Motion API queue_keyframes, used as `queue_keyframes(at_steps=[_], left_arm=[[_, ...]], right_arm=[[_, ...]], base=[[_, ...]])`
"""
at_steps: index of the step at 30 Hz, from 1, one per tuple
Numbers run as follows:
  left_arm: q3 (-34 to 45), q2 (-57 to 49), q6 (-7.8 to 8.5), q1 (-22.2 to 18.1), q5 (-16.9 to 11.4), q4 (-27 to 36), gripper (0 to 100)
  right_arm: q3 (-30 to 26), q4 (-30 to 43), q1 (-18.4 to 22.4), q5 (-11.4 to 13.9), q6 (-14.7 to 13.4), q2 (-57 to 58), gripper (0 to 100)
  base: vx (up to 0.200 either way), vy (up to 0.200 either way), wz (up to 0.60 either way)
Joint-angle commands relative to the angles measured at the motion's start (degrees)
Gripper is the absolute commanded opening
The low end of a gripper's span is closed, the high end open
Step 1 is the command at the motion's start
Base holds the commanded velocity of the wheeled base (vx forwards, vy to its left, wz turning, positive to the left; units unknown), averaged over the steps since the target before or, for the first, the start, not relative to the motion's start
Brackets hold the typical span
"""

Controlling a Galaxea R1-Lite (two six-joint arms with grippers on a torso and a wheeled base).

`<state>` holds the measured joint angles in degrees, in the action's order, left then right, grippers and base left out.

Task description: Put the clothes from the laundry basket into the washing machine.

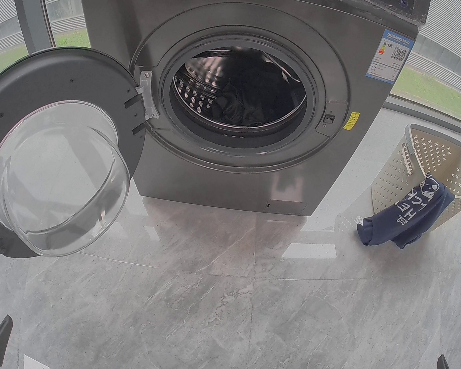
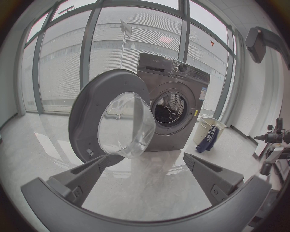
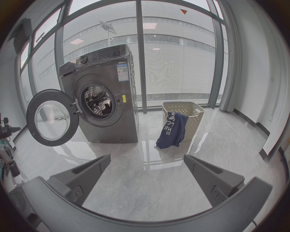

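Our left gripper [image 2: 145,157] hung low with its jaws wide and nothing in them. Our right gripper [image 3: 147,157] was just as wide and just as empty. Well ahead of the right gripper stood the basket [image 3: 193,110], beside the washer [image 1: 213,185]. A navy shirt [image 3: 173,130] was draped over the basket's near rim, its tail resting on the floor [image 1: 224,316]. We judged that the overhang left a loose fold that the right gripper could take from the front. Ahead of the left gripper the door [image 1: 60,76] stood swung fully open, which left the way to the drum [image 1: 197,94] free. Dark clothes [image 1: 248,95] already lay inside the drum, so we took the load as partly done. The shirt looked like the next piece, and the right gripper was the nearer of the two to it.
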<state>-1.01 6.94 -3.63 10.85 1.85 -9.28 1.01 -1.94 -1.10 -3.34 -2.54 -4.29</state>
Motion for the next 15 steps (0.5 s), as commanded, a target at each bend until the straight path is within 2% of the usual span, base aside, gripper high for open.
queue_keyframes(at_steps=[1, 2, 3, 4, 6, 7, 8, 9, 10, 12, 14, 15], left_arm=[[1.01, -1.75, 3.98, -6.72, -0.10, 0.66, 100], [1.01, -1.84, 4.07, -6.89, -0.10, 0.75, 100], [1.01, -2.63, 4.86, -9.00, -0.45, 1.72, 100], [1.01, -5.53, 4.34, -11.29, -2.12, 4.97, 100], [0.75, -6.94, 3.19, -11.20, -4.05, 6.82, 100], [0.92, -6.94, 2.93, -10.94, -3.87, 6.20, 100], [1.01, -6.94, 2.84, -10.94, -3.00, 5.67, 100], [1.01, -6.94, 3.72, -10.94, -0.80, 6.20, 100], [1.01, -6.94, 3.63, -10.94, 1.66, 6.29, 100], [1.01, -6.94, 3.90, -11.03, 4.39, 6.29, 100], [1.01, -6.94, 3.81, -10.94, 3.86, 6.29, 100], [1.01, -6.85, 3.37, -10.85, 0.17, 8.13, 100]], right_arm=[[-0.84, 1.41, 1.27, -0.18, 0.51, 4.29, 100], [-0.84, 1.41, 1.27, -0.18, 0.51, 4.29, 100], [-0.84, 1.41, 1.27, -0.18, 0.51, 4.29, 100], [-0.92, 1.32, 1.27, 0.00, 0.60, 4.29, 100], [-0.92, 1.67, 1.19, 0.35, 0.95, 4.29, 100], [-0.92, 1.67, 1.19, 0.44, 1.13, 4.29, 100], [-0.92, 1.67, 1.19, 0.44, 1.04, 4.29, 100], [-0.92, 1.67, 1.19, 0.35, 1.04, 4.29, 100], [-0.92, 1.76, 1.19, 0.44, 1.04, 4.29, 100], [-0.92, 1.76, 1.19, 0.44, 1.13, 4.29, 100], [-0.92, 1.76, 1.19, 0.44, 1.13, 4.29, 100], [-0.92, 1.76, 1.19, 0.44, 1.13, 4.29, 100]], base=[[0.000, 0.000, 0.00], [0.000, 0.000, 0.00], [0.000, 0.000, 0.00], [0.000, 0.000, 0.00], [0.000, 0.000, 0.00], [0.000, 0.000, 0.00], [0.000, 0.000, 0.00], [0.000, 0.000, 0.00], [0.000, 0.000, 0.00], [0.000, 0.000, 0.00], [0.000, 0.000, 0.00], [0.000, 0.000, 0.00]])
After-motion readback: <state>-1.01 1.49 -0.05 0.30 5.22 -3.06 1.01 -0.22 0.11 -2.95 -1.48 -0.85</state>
